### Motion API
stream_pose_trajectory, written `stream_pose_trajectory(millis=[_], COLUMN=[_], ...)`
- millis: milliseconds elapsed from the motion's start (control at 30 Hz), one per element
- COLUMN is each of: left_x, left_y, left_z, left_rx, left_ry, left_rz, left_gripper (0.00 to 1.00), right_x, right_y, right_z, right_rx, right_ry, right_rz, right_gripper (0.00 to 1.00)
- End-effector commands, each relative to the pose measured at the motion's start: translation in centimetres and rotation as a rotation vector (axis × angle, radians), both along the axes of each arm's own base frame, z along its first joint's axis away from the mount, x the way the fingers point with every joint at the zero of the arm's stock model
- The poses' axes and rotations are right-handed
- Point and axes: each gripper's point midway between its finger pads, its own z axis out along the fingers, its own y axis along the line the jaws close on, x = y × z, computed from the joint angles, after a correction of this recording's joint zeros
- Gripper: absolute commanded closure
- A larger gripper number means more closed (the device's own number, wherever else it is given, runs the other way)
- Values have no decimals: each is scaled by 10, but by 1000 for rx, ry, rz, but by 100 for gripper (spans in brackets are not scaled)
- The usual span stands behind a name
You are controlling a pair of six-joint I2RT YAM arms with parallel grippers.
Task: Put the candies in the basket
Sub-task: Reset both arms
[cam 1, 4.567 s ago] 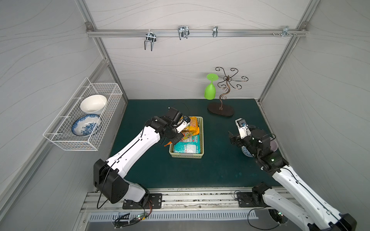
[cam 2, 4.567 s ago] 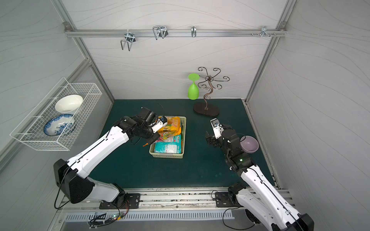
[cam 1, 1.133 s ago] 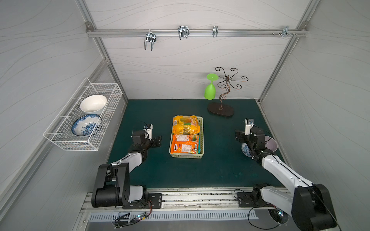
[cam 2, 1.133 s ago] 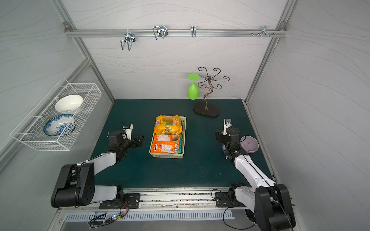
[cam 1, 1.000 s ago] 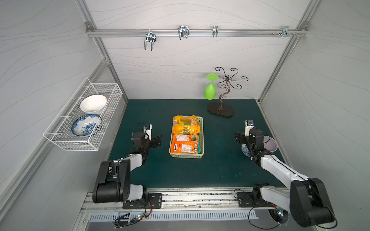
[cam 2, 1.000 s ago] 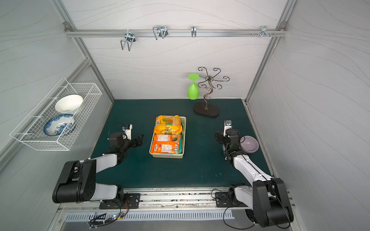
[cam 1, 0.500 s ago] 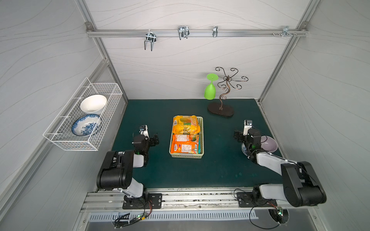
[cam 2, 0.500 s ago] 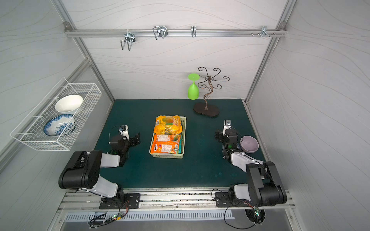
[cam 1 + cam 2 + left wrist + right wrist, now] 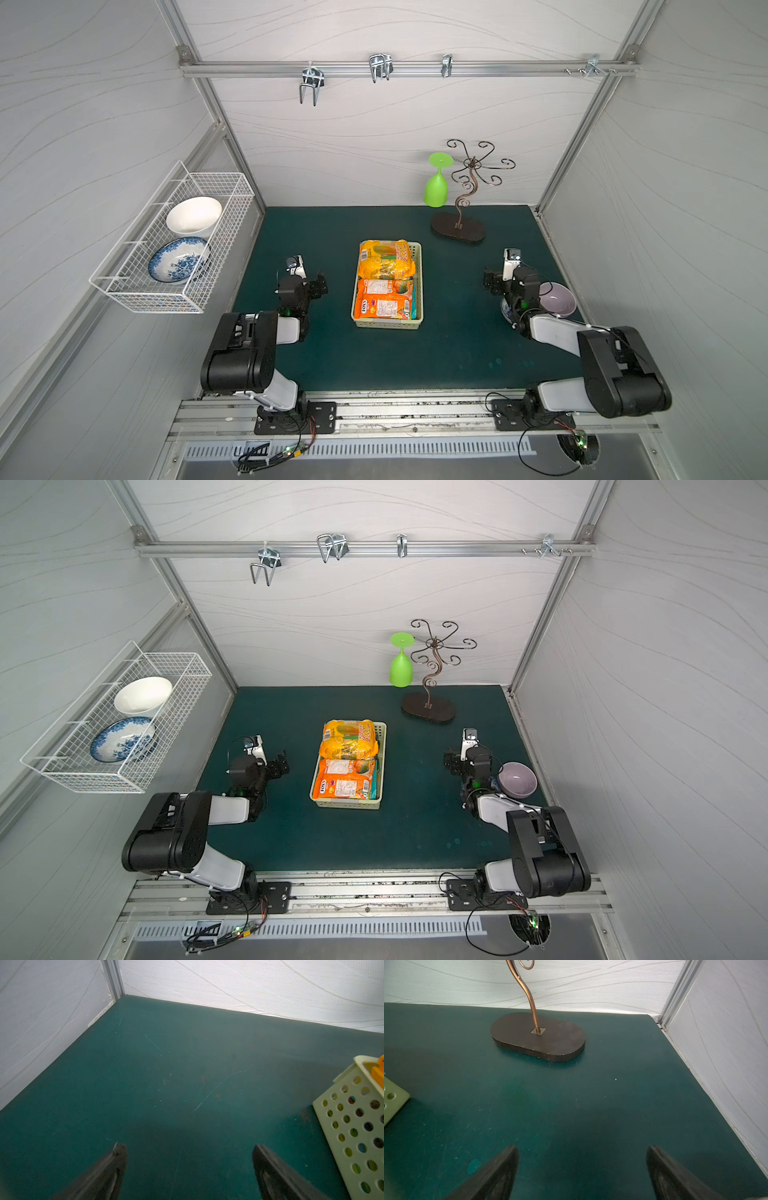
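Note:
The basket [image 9: 419,266] [image 9: 382,746], pale yellow-green with perforated walls, stands mid-table in both top views. Candies fill it: a yellow-orange packet [image 9: 386,259] [image 9: 348,739] at the far end and an orange packet [image 9: 384,300] [image 9: 344,782] at the near end. My left gripper [image 9: 304,286] [image 9: 264,769] [image 9: 188,1148] hangs open and empty over bare mat left of the basket, whose wall [image 9: 353,1118] and an orange candy edge [image 9: 379,1070] show in the left wrist view. My right gripper [image 9: 513,283] [image 9: 469,766] [image 9: 582,1150] is open and empty to the right; a basket corner [image 9: 392,1097] shows.
A metal stand [image 9: 457,230] [image 9: 537,1034] with a hanging green glass [image 9: 435,189] is at the back right. A purple bowl [image 9: 557,297] sits beside the right arm. A white wire basket [image 9: 174,249] with two bowls hangs on the left wall.
Earlier the left gripper was at the basket; both arms have since pulled back and folded down near the front. An orange packet now lies on top at the basket's near end. Both grippers are now open.

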Motion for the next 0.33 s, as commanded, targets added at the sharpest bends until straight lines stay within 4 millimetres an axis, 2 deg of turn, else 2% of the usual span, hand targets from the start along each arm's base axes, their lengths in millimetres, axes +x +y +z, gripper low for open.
stream_pose_trajectory(millis=[0, 300], left_x=[10, 11], left_y=[0, -2], left_z=[12, 12], left_rx=[17, 28], left_ry=[-32, -26], left_rz=[14, 7], left_gripper=[2, 2], right_x=[1, -10], right_y=[-1, -1], right_z=[15, 29], right_rx=[8, 18], right_ry=[-49, -78], right_rz=[3, 8], right_gripper=[1, 1])
